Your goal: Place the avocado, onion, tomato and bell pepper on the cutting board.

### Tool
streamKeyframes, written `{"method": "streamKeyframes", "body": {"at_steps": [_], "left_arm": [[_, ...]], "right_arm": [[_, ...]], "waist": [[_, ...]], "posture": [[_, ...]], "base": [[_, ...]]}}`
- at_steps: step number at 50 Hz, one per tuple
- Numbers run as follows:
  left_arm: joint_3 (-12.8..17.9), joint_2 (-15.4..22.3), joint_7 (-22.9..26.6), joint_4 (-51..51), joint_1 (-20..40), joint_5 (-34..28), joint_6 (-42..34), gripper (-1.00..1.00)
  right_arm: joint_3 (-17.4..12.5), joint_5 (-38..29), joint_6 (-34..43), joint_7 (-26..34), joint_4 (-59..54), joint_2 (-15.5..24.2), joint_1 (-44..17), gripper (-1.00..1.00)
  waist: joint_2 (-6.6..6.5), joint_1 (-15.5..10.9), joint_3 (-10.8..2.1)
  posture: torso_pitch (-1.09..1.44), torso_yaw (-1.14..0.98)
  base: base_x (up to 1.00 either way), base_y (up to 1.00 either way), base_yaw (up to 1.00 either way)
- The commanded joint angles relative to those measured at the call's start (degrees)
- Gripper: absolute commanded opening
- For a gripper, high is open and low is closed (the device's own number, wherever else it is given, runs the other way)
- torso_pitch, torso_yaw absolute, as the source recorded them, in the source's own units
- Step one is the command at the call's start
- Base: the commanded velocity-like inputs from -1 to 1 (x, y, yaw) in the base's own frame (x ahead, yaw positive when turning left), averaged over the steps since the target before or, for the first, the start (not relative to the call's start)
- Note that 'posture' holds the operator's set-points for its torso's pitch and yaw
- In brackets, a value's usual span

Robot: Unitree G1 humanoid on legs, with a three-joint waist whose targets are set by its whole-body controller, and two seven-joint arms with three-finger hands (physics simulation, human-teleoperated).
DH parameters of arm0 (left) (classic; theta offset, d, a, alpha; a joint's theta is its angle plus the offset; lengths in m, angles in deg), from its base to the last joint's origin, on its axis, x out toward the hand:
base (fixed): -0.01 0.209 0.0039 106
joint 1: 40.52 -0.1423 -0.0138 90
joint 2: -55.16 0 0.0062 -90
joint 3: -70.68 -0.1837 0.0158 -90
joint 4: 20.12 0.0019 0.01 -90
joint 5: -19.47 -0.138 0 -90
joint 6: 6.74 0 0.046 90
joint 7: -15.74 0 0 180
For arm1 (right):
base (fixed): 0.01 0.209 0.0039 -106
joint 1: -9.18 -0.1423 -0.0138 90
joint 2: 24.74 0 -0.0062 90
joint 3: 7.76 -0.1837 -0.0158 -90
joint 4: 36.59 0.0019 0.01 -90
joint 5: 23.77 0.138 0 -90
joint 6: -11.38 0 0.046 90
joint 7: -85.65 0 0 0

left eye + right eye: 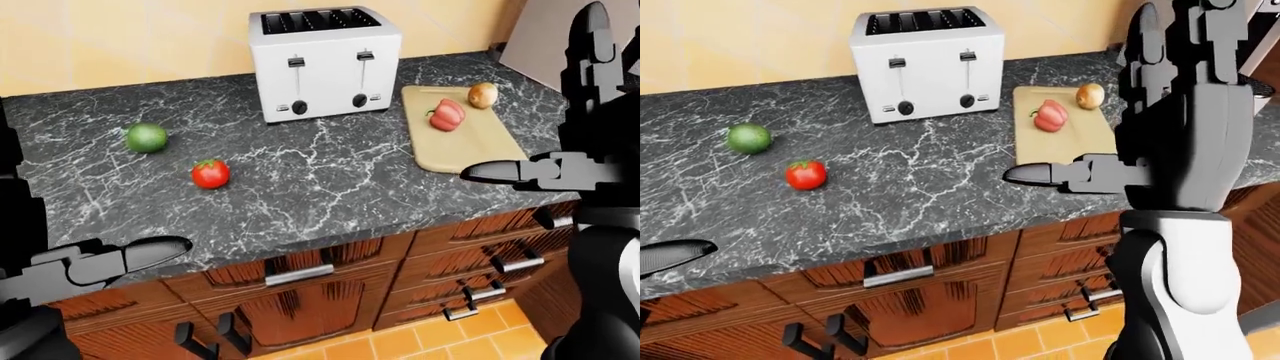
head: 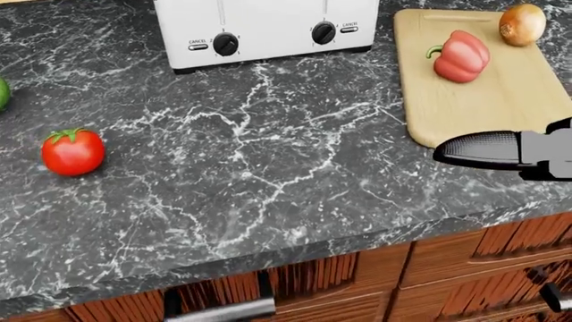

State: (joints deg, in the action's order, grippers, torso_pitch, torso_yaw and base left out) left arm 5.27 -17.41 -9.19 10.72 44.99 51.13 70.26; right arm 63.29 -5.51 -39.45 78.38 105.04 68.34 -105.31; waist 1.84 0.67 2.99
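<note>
Avocado, green and round, sits on the dark marbled countertop at the left of the left-eye view, apart from everything else. We note the tomato just down and to the right of it, also on bare counter, its green stem showing. Both lie well apart from the cutting board, which rests at the right of the counter beside the white four-slot toaster.

On the board we see the red bell pepper near its upper part and the onion at its top right corner, close to the board's edge. The two are near each other but not touching.

Our right hand hangs over the counter's lower right, below the board; its fingers stretch out straight ahead, spread and empty, clasping nothing. In the right-eye view the white-and-black forearm fills much of the right side.

Our left hand shows at the lower left of the left-eye view, over the counter's front edge, above the wooden cabinet drawers with their metal handles. Its fingers are extended, not curled round anything, and it is empty.

Orange floor tiles show at the bottom.
</note>
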Motion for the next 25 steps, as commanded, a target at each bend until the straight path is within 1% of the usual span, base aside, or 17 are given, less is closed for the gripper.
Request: {"method": "streamKeyframes", "body": {"at_steps": [1, 2, 3, 4, 6, 9, 11, 12, 13, 14, 15, 18, 22, 24, 25], "left_arm": [[0.68, 0.71, 0.14, -0.83, 0.53, -0.52, 0.8, 1.0], [0.69, 0.66, 0.21, -0.83, 0.54, -0.54, 0.77, 1.0], [0.67, 0.6, 0.29, -0.83, 0.49, -0.57, 0.83, 1.0], [0.51, 0.5, 0.35, -0.83, 0.51, -0.87, 0.77, 1.0], [0.64, 0.59, 0.34, -0.83, 0.46, -0.66, 0.85, 1.0], [0.67, 0.56, 0.3, -0.83, 0.52, -0.66, 0.76, 1.0], [0.7, 0.49, 0.36, -0.83, 0.44, -0.64, 0.88, 1.0], [0.7, 0.52, 0.34, -0.83, 0.44, -0.68, 0.87, 1.0], [0.73, 0.52, 0.34, -0.83, 0.43, -0.65, 0.88, 1.0], [0.75, 0.58, 0.31, -0.83, 0.39, -0.57, 0.9, 1.0], [0.85, 0.68, 0.24, -0.83, 0.34, -0.42, 0.98, 1.0], [0.84, 0.76, 0.17, -0.83, 0.3, -0.4, 1.03, 1.0], [0.86, 0.85, 0.14, -0.83, 0.3, -0.28, 1.04, 1.0], [0.91, 0.96, 0.07, -0.83, 0.22, -0.23, 1.14, 1.0], [1.03, 1.1, -0.03, -0.83, 0.17, -0.1, 1.14, 1.0]], "right_arm": [[-0.36, -0.38, -0.98, -0.14, 0.51, 0.31, -0.91, 1.0], [-0.41, -0.34, -1.0, -0.13, 0.48, 0.27, -0.92, 1.0], [-0.4, -0.39, -1.01, -0.11, 0.59, 0.27, -0.83, 1.0], [-0.35, -0.45, -1.02, -0.09, 0.53, 0.24, -0.8, 1.0], [-0.34, -0.5, -0.97, -0.04, 0.61, 0.24, -0.8, 1.0], [-0.42, -0.44, -0.89, -0.03, 0.72, 0.21, -0.78, 1.0], [-0.39, -0.47, -0.94, 0.02, 0.67, 0.15, -0.71, 1.0], [-0.45, -0.43, -0.9, 0.04, 0.75, 0.16, -0.69, 1.0], [-0.48, -0.42, -0.89, 0.03, 0.75, 0.17, -0.69, 1.0], [-0.51, -0.41, -0.84, 0.01, 0.76, 0.19, -0.73, 1.0], [-0.52, -0.38, -0.77, -0.02, 0.87, 0.23, -0.73, 1.0], [-0.61, -0.29, -0.73, -0.05, 0.93, 0.27, -0.7, 1.0], [-0.54, -0.3, -0.68, -0.08, 0.95, 0.27, -0.74, 1.0], [-0.55, -0.28, -0.59, -0.11, 1.05, 0.3, -0.79, 1.0], [-0.58, -0.25, -0.61, -0.1, 1.04, 0.28, -0.76, 1.0]], "waist": [[-0.16, 0.58, -0.5], [0.28, -0.17, -0.3], [0.48, -0.24, -0.41], [0.35, -0.16, -0.64], [-0.44, -0.44, -0.67], [-2.19, -0.4, -0.12], [-4.31, -0.11, -0.41], [-6.21, 0.05, -0.94], [-8.81, -0.14, -1.66], [-6.1, -0.61, -0.72], [-6.64, -0.49, -0.41], [-4.84, -0.71, -0.84], [-2.6, -0.61, -0.24], [-0.86, -0.62, -0.26], [0.53, -0.61, -0.63]], "posture": [[0.0, 0.0], [0.0, 0.0], [0.0, 0.0], [0.0, 0.0], [0.0, 0.0], [0.0, 0.0], [0.0, 0.0], [0.0, 0.0], [0.0, 0.0], [0.0, 0.0], [0.0, 0.0], [0.0, 0.0], [0.0, 0.0], [0.0, 0.0], [0.0, 0.0]], "base": [[0.0, 0.23, 0.0], [0.0, 0.21, 0.0], [0.0, 0.23, 0.0], [0.0, 0.22, 0.0], [0.0, 0.21, 0.0], [0.0, 0.21, 0.0], [0.0, 0.21, 0.0], [0.0, 0.21, 0.0], [0.0, 0.21, 0.0], [0.0, 0.21, 0.0], [0.0, 0.21, 0.0], [0.0, 0.22, 0.0], [0.0, 0.22, 0.0], [0.0, 0.22, 0.0], [0.0, 0.21, 0.0]]}}
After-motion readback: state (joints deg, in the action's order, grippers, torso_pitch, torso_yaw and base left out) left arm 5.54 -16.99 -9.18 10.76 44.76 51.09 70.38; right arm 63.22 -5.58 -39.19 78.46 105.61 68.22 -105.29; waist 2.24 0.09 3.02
